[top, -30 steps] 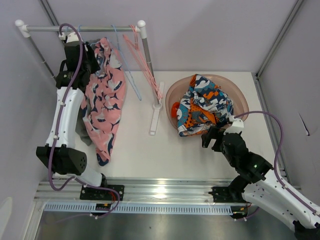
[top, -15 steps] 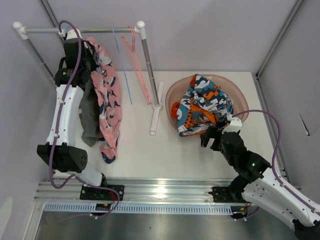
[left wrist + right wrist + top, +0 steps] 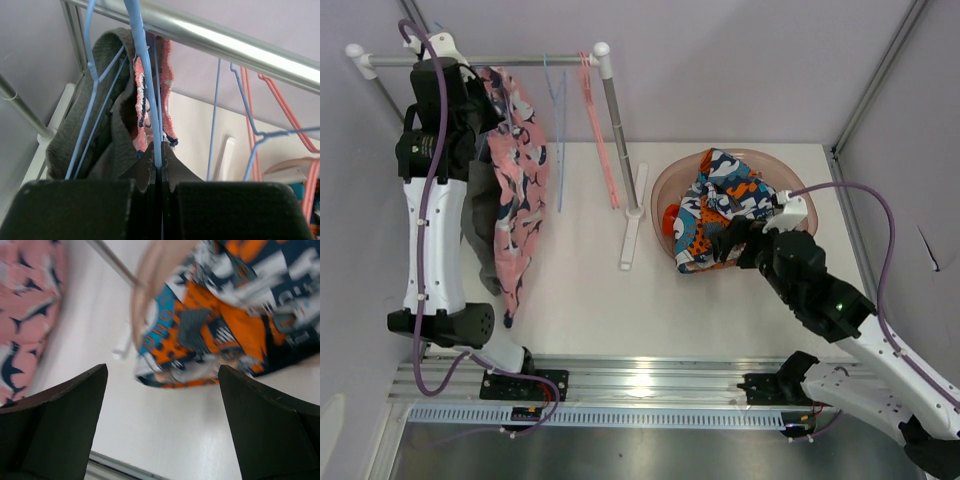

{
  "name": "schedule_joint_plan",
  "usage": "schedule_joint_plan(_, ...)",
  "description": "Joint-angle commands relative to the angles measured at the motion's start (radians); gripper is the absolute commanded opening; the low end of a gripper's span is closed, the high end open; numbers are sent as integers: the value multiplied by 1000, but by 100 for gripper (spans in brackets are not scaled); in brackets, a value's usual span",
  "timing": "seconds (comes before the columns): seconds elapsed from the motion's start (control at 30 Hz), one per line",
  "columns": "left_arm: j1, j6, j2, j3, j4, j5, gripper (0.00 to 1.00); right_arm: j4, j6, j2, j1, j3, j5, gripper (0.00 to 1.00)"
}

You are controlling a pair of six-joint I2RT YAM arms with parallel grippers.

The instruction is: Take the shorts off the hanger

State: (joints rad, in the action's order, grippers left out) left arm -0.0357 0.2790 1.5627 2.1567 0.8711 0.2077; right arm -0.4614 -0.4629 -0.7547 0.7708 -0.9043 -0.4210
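Pale lilac walls (image 3: 720,70) close in a white tabletop (image 3: 590,290). On its right side we see a round basin (image 3: 803,195) of see-through pink plastic holding a crumpled heap of clothes (image 3: 730,210) printed in orange, blue, navy and white, part of it hanging over the near left rim. The right jaws stand wide apart close to that rim, holding nothing. At the far left a metal rail (image 3: 520,59) with white fittings at its ends carries the shorts (image 3: 515,190), pink with dark shark shapes, which hang long and limp beside the left arm (image 3: 430,230). In the wrist view the left jaws are pressed together on the thin wire of a blue hanger (image 3: 145,75), just under the rail, with the frilled pink waistband right behind the pinch. A grey garment (image 3: 65,150) of ribbed knit hangs among the same cluster of blue wires; we cannot tell which wire carries which cloth, and from above the arm hides the hooks and much of the grey piece. Further along the rail hang a second blue hanger (image 3: 560,130) and slim pink hangers (image 3: 600,140). Our right wrist view is blurred, so the print there reads only as patches of colour.
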Motion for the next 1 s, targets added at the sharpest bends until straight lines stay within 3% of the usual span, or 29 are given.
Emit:
schedule_joint_plan(0.0,-21,23,-70,71,-17,-45,0,130,88,-64,19,-135,172,99)
schedule_joint_plan(0.03,-24,26,-84,65,-12,-48,0,154,105,-86,40,-198,280,99)
schedule_joint_plan(0.13,-35,26,-111,14,-20,-53,0,211,161,-211,155,-310,350,99)
schedule_joint_plan(0.23,-36,32,-141,-29,-26,-67,0,208,259,-380,348,-502,225,99)
schedule_joint_plan(0.33,-41,34,-167,-63,-34,-82,0,199,313,-567,458,-697,156,99)
schedule_joint_plan(0.63,-41,32,-248,-196,-61,-108,0,242,222,-983,547,-1040,134,99)
schedule_joint_plan(0.97,-41,34,-305,-255,-72,-136,0,201,170,-1245,553,-1271,77,99)
